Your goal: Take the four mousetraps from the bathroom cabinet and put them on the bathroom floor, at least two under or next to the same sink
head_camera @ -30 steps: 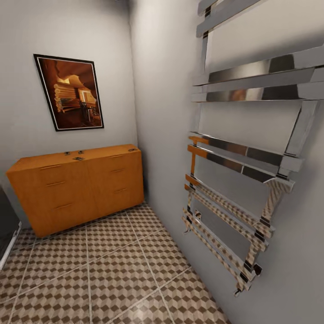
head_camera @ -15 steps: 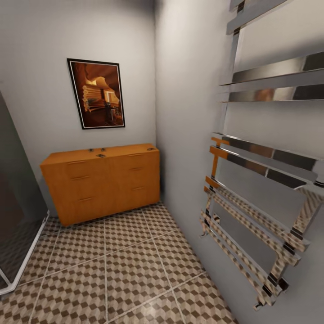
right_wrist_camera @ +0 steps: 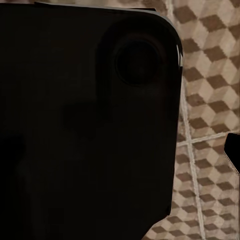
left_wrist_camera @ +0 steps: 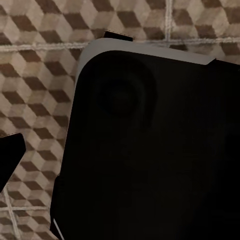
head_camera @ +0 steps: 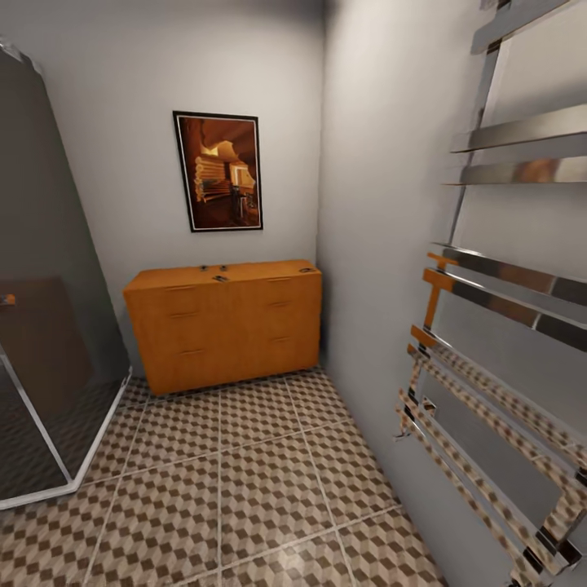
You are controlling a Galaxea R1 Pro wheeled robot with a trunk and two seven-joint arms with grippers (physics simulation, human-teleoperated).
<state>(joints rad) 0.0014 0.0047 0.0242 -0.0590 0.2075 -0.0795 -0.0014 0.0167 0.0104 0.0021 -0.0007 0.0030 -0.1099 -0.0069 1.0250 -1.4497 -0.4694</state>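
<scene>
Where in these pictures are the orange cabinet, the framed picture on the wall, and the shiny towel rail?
cabinet (head_camera: 224, 330), head view, middle of its drawer front.
framed picture (head_camera: 222, 172), head view, centre of the print.
towel rail (head_camera: 522, 283), head view, a chrome bar on the right-hand wall.

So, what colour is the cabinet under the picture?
Orange-brown wood; the cabinet shows best in the head view.

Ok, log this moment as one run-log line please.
phase: approach | cabinet ahead, drawers shut | mousetraps on its top, small | bathroom floor between | grippers: not seen
</scene>
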